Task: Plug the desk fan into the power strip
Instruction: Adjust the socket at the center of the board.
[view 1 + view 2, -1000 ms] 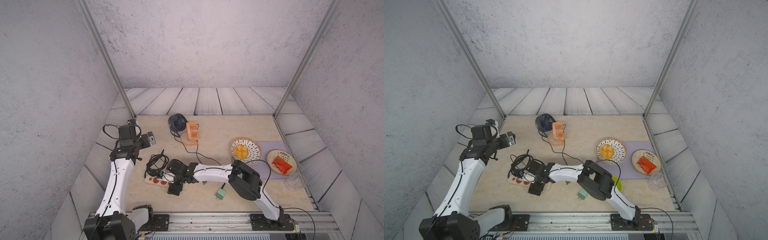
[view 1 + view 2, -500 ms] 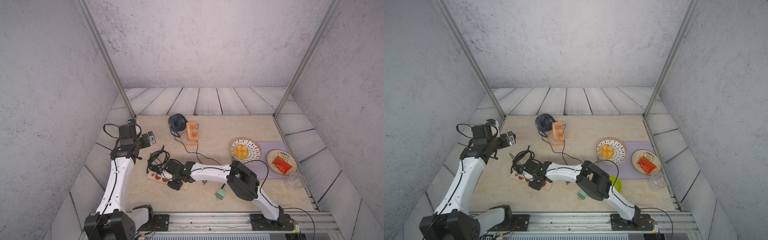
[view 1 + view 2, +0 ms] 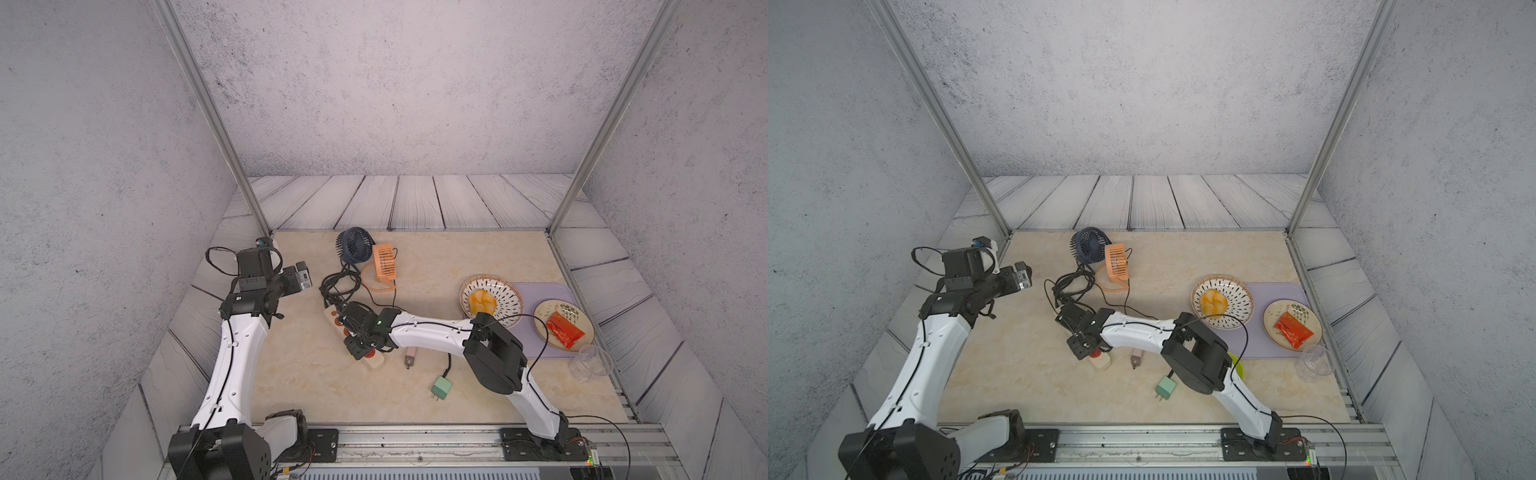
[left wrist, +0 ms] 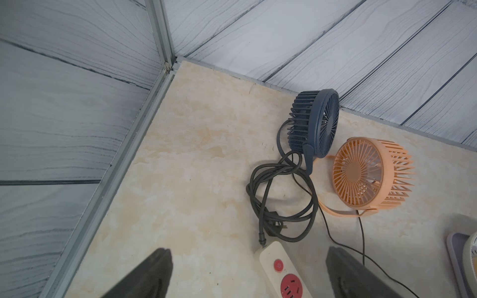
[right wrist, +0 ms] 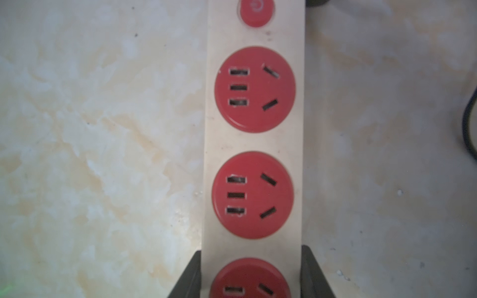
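Observation:
The cream power strip (image 3: 376, 362) with red sockets lies slantwise at the table's left centre. My right gripper (image 3: 361, 347) is shut on it, one finger against each long side (image 5: 251, 250), just past the third socket. The strip (image 5: 255, 144) runs away from the jaws towards its red switch. A dark blue desk fan (image 3: 355, 245) and an orange fan (image 3: 383, 259) stand at the back. My left gripper (image 3: 303, 278) hangs open and empty above the table's left side, with the strip's switch end (image 4: 273, 260) below it.
A coiled black cord (image 3: 336, 286) lies between the fans and the strip. A beige plug (image 3: 410, 356) and a green plug (image 3: 441, 388) lie loose in front. On the right are a bowl (image 3: 509, 305), a plate (image 3: 582, 320) on a purple mat and a clear cup (image 3: 590, 363).
My right gripper has closed on the power strip. The strip has swung from lying crosswise to slanting, its cord end now further back. The left arm has barely moved.

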